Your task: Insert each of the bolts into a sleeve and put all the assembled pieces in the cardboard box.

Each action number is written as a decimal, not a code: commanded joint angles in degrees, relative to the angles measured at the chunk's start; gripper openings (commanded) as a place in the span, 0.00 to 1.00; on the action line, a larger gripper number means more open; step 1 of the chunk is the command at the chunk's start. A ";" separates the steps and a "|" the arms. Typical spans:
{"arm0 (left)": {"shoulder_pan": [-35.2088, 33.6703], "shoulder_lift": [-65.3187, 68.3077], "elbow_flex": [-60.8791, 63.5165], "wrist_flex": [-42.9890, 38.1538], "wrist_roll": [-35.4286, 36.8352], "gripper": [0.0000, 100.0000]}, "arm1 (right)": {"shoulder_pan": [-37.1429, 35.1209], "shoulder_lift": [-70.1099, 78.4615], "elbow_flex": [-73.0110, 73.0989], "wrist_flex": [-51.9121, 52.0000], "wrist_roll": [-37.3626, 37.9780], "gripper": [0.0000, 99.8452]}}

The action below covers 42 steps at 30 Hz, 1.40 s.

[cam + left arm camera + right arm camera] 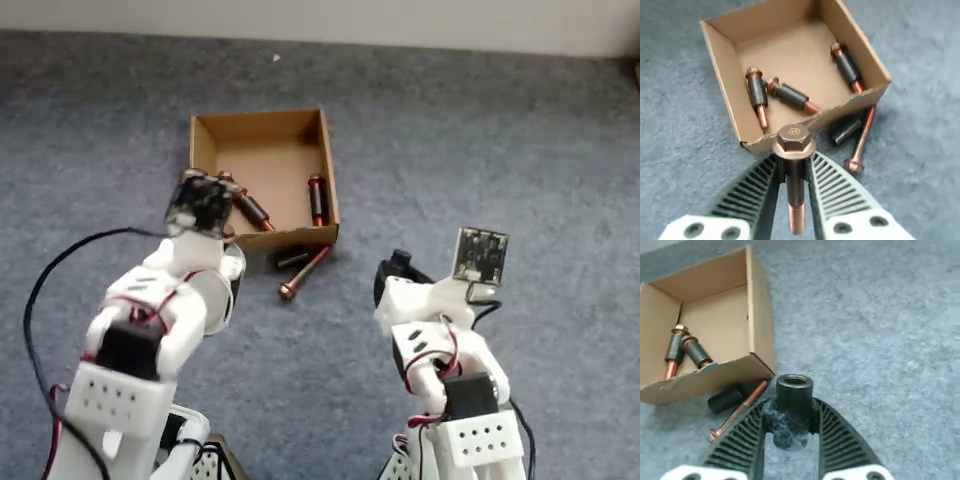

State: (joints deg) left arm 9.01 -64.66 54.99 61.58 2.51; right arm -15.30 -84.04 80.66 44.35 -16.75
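By the box (pixel 720 60), left gripper (pixel 795 161) clamps a coppery hex-head bolt (pixel 794 144); right gripper (pixel 790 410), a dark, apparently hollow sleeve (pixel 794 392).

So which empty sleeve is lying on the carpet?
The sleeve outside the cardboard box, beside the loose bolt. The other empty sleeve is clamped in the right tool.

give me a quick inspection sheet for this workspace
surface: grey carpet
job's things: cardboard box holding three assembled pieces; loose bolt and loose sleeve lie outside, by its near wall
clutter: nothing seen
pincers: left pincer shut on held bolt; right pincer shut on held sleeve
cables: black cable loops beside the left arm
surroundings: pale wall beyond the carpet
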 commanded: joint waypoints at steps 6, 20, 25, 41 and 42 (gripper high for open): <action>0.75 -21.32 11.82 -12.57 13.10 0.01 | -5.85 -8.13 2.59 0.04 3.08 0.01; 0.75 -39.87 17.80 -22.51 30.07 0.01 | -17.10 -21.32 18.95 -14.11 14.15 0.01; 4.09 -39.69 17.63 -24.18 31.82 0.01 | -19.91 -20.79 21.76 -17.89 17.23 0.01; 15.52 -39.69 17.98 -24.26 31.65 0.01 | -25.19 -20.79 21.76 -17.89 23.30 0.01; 15.52 -39.69 17.98 -24.26 31.65 0.01 | -25.36 -20.79 21.76 -17.89 23.30 0.01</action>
State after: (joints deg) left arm 23.60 -103.78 73.19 38.99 33.89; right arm -39.47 -103.65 95.78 28.00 5.93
